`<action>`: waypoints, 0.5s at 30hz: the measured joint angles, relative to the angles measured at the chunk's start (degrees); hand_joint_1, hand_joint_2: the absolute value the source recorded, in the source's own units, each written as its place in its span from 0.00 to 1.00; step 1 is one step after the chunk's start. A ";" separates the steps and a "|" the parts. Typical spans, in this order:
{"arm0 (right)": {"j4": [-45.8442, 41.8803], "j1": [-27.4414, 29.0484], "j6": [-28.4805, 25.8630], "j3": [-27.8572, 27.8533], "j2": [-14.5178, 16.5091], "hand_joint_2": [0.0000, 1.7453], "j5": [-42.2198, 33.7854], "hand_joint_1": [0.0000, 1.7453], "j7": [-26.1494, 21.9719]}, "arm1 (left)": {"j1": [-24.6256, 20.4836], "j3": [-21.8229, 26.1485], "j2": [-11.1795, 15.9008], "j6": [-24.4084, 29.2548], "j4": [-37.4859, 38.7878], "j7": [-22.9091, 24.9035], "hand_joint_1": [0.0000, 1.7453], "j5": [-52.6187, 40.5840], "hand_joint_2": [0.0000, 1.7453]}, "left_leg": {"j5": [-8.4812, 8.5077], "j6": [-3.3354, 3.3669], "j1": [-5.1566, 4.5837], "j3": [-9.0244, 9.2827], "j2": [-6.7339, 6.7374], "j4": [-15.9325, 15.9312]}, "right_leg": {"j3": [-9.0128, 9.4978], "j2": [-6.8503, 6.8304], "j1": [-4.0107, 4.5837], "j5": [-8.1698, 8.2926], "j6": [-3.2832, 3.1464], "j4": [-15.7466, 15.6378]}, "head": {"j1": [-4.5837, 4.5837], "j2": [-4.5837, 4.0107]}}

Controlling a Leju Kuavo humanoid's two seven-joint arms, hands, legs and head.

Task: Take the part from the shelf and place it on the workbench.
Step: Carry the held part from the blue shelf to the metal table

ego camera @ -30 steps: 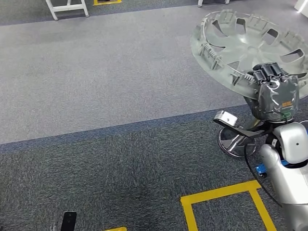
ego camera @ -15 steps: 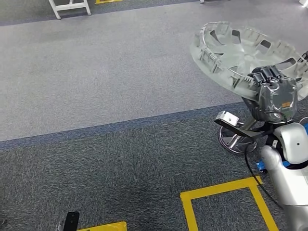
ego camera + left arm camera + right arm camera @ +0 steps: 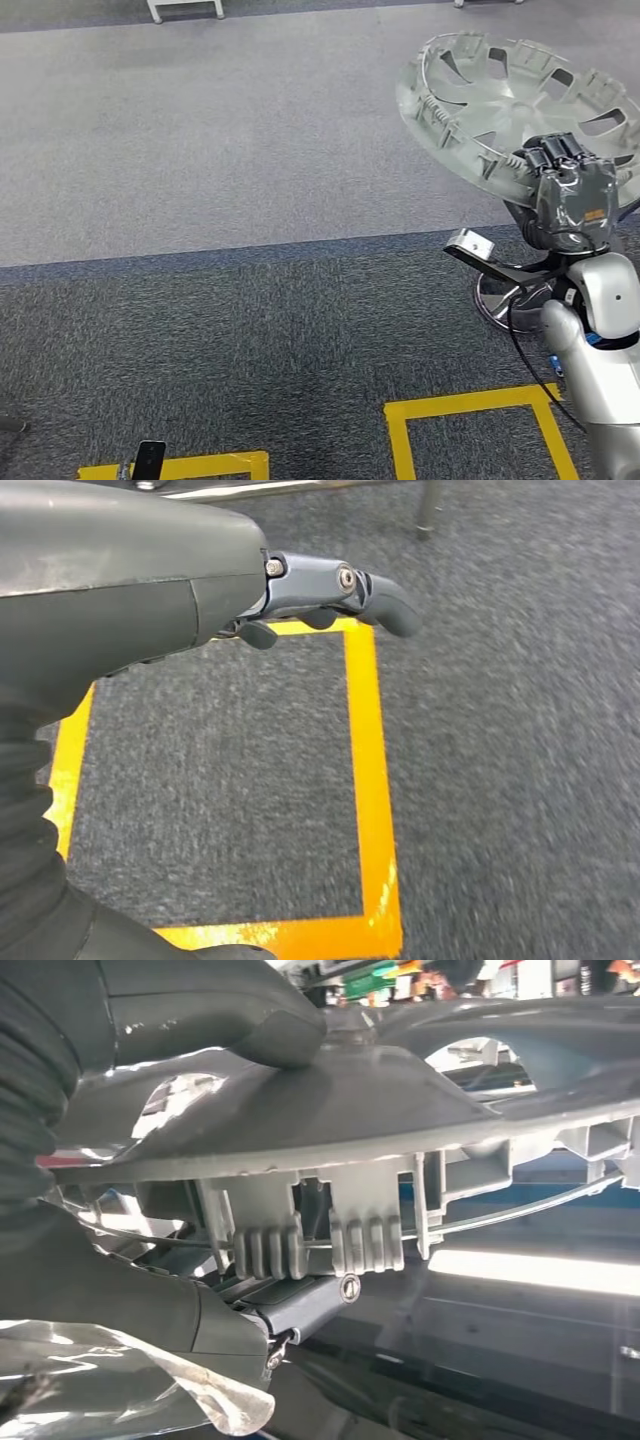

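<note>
1. I have the wheel cover (image 3: 517, 105) in my right robot hand (image 3: 575, 190), gripped by its near rim and held out level over the carpet (image 3: 226, 200), hollow ribbed side up.
2. In the right wrist view the thumb (image 3: 226, 1015) presses on one face of the rim and the darker fingers (image 3: 302, 1305) clamp the other, just by the ribbed clips, so the robot hand is pinching the cover's edge rather than cradling it.
3. My left robot hand (image 3: 226, 590) hangs over a yellow taped square (image 3: 370, 780) on the floor, holding nothing; the fingers I can see look partly curled, but I cannot tell whether they are spread or closed.
4. I judge this to be the carry: neither shelf nor tabletop is in sight.
5. To do it well, I would keep the wrist level, since the cover overhangs far beyond the grip and could lever out.
6. I would walk smoothly and steer around the chrome chair base (image 3: 502, 300) beneath the arm.
</note>
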 joint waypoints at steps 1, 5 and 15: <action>0.00 -0.02 -0.01 0.00 0.00 1.00 0.02 1.00 0.00 | 0.01 0.00 0.01 0.00 0.00 -0.01 0.00 0.00 1.00 | 0.00 0.01 -0.03 -0.02 -0.11 -0.05 | -0.01 -0.10 -0.02 0.00 0.02 -0.01 | -0.03 0.00; -0.13 -0.87 0.25 -0.09 -0.14 1.00 0.10 1.00 -0.33 | -0.06 0.00 0.07 -0.01 0.00 -0.31 0.00 0.01 1.00 | 0.80 1.07 0.34 0.32 -2.93 -1.44 | -3.66 2.33 -0.38 -3.45 0.75 6.81 | 0.28 0.01; -0.55 -3.84 1.54 -0.71 -1.26 1.00 -0.55 1.00 -1.19 | -0.10 -0.02 -0.11 -0.01 0.00 -0.46 0.00 -0.38 1.00 | 0.54 0.07 1.27 -1.40 -10.75 0.96 | -2.17 9.22 -1.01 0.81 1.23 1.16 | 0.52 0.01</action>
